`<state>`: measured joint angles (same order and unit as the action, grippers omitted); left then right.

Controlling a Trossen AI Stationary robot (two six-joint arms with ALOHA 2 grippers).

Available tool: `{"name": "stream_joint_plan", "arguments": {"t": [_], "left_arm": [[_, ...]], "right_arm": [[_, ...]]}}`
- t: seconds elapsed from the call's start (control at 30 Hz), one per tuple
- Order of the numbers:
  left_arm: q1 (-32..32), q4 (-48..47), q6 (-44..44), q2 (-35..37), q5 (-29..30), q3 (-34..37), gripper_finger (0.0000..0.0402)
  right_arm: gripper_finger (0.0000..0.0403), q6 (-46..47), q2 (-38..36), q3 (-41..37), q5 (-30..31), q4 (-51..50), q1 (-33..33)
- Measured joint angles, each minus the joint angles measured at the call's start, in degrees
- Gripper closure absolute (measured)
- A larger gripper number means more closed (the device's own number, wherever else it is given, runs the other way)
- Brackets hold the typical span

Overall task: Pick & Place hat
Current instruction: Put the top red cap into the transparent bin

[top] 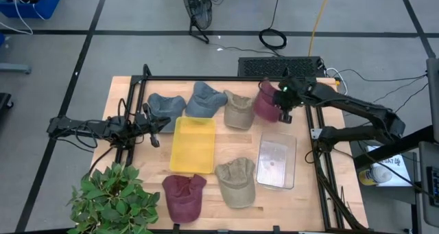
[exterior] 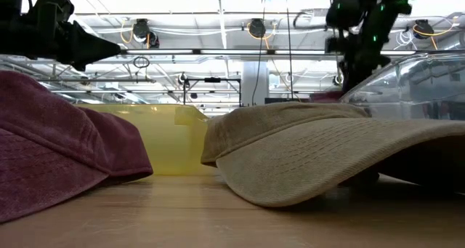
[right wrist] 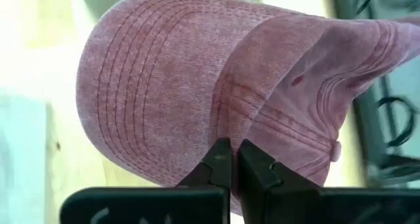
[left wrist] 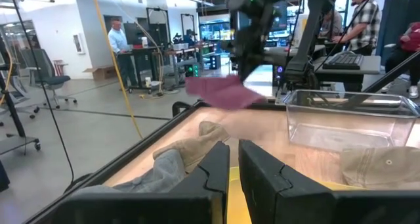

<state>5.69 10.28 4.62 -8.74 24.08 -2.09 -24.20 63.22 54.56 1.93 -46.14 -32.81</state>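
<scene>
A maroon hat (top: 265, 100) is gripped by the right tool (top: 284, 114) at the far right of the counter (top: 312, 206), its fingers pinched tight on the cloth where brim meets crown, as seen in the right wrist view (right wrist: 216, 106); in the left wrist view the hat (left wrist: 220, 91) is seen held above the counter. Just beside it a tan hat (top: 239, 110) is laid, then two grey hats (top: 204, 99) (top: 165, 105) in a row along the far edge. A yellow tray (top: 193, 145) is placed at the middle, a clear bin (top: 276, 161) to its right, directly nearer than the held hat. At the near edge a second tan hat (top: 236, 181) and a second maroon hat (top: 184, 195) are laid side by side. The left tool (top: 152, 124) is held at the counter's left side beside the tray, its fingers nearly closed with nothing between them (left wrist: 216, 168). A plant (top: 113, 200) is set at the near left corner
</scene>
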Motion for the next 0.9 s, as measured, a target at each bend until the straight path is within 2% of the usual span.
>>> {"name": "stream_joint_plan", "arguments": {"t": [0.13, 0.3, 0.4, 0.53, 0.7, 0.9], "left_arm": [[0.01, 0.00, 0.00, 0.01, 0.00, 0.00, 0.0360], [0.00, -0.15, 0.00, 0.01, 0.00, 0.00, 0.0360], [0.00, -0.17, -0.54, 0.01, 0.00, 0.00, 0.0360], [0.02, -0.20, -0.79, 0.01, 0.00, 0.00, 0.0360], [0.02, -0.20, -0.94, 0.00, 0.00, 0.00, 0.0360], [0.01, -0.20, -0.71, 0.00, 0.00, 0.00, 0.0360]], "right_arm": [[0.0402, 0.37, -3.56, 5.90, -0.26, -3.74, 2.96], [0.0402, 2.31, -8.26, 12.39, -0.95, -9.29, 10.44], [0.0402, 7.32, -11.60, 13.47, -5.47, -8.39, 16.18], [0.0402, 15.16, -15.26, 12.50, -9.61, -7.93, 24.31], [0.0402, 23.49, -17.81, 8.44, -5.11, -4.40, 33.64], [0.0403, 25.72, -17.94, 0.43, -3.47, 2.57, 43.44]]}}
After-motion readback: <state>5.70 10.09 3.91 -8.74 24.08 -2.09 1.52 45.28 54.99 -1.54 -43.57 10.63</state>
